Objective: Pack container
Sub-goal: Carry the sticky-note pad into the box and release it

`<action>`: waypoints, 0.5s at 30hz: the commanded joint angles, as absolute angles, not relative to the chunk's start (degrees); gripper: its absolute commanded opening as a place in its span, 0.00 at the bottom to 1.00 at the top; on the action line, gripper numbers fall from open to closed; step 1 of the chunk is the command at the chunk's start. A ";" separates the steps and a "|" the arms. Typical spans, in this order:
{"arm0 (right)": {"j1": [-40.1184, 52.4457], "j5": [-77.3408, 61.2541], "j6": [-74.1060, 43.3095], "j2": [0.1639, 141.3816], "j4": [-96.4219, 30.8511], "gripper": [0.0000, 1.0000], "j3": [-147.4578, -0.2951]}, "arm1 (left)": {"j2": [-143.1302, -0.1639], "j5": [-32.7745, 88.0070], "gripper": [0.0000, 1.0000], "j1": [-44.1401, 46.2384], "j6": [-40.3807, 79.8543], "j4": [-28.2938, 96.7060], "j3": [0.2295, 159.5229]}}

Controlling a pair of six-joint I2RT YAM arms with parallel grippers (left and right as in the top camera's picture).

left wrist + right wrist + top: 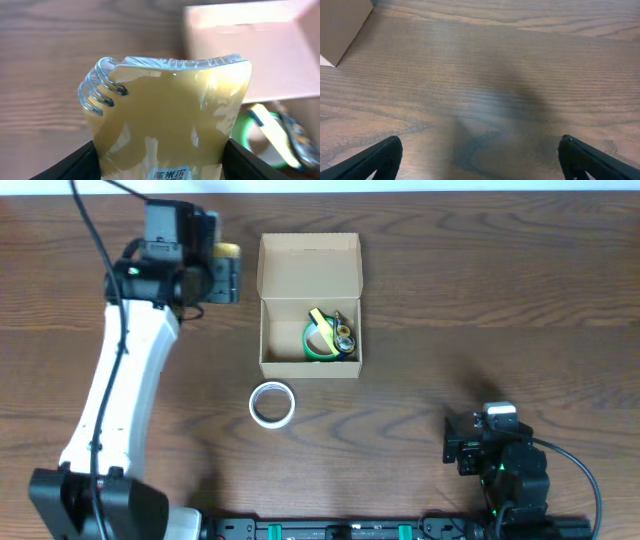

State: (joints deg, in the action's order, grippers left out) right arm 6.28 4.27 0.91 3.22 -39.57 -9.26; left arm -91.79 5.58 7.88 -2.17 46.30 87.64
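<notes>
The container [310,270] is a tan cardboard box with its flap lid open toward the back; it also shows in the left wrist view [240,55]. Inside lie a green tape roll [318,342], a yellow piece and a small dark item [345,335]. My left gripper [222,270] is just left of the box, above the table, and shut on a small tan spiral-bound notebook, which fills the space between its fingers [160,162]. My right gripper [455,448] is open and empty low over the table at the front right, fingers wide apart [480,160].
A white tape roll [271,403] lies flat on the wooden table just in front of the box. The box corner [340,25] shows at the upper left of the right wrist view. The green roll shows in the left wrist view [245,132].
</notes>
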 commanded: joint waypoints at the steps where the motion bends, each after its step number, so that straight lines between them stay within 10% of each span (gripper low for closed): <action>1: 6.20 4.03 1.80 2.92 -39.62 0.99 -9.13 | -91.90 5.56 0.66 12.78 -2.44 46.54 88.82; 15: 6.20 4.03 1.80 2.92 -39.62 0.99 -9.13 | -105.71 7.11 0.65 25.17 11.81 52.40 88.40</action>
State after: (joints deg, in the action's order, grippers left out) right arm 6.28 4.27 0.91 3.22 -39.57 -9.26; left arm -104.84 6.04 25.28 8.43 52.16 87.85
